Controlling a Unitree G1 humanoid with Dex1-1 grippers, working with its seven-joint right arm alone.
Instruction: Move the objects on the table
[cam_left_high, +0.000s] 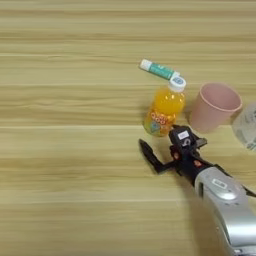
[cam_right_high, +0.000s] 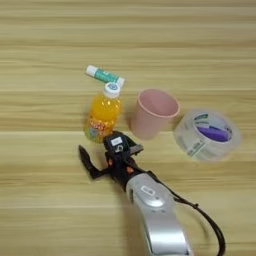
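Observation:
A small orange-juice bottle (cam_left_high: 165, 107) with a white cap stands near the middle right of the wooden table (cam_left_high: 65, 150). To its right is a pink cup (cam_left_high: 214, 106), mouth up, and further right a clear tape roll (cam_right_high: 207, 134) lies flat. My right gripper (cam_left_high: 159, 141) is just in front of the bottle's base, open. One black finger (cam_left_high: 148, 152) reaches out to the left and the other sits close under the bottle. Nothing is between them. The silver forearm (cam_right_high: 155, 210) comes up from the bottom edge.
A small green-and-white tube (cam_left_high: 159, 70) lies just behind the bottle, close to its cap. A black cable (cam_right_high: 207, 225) trails along the forearm's right side. Bare wood stretches across the left half and the far side of the table.

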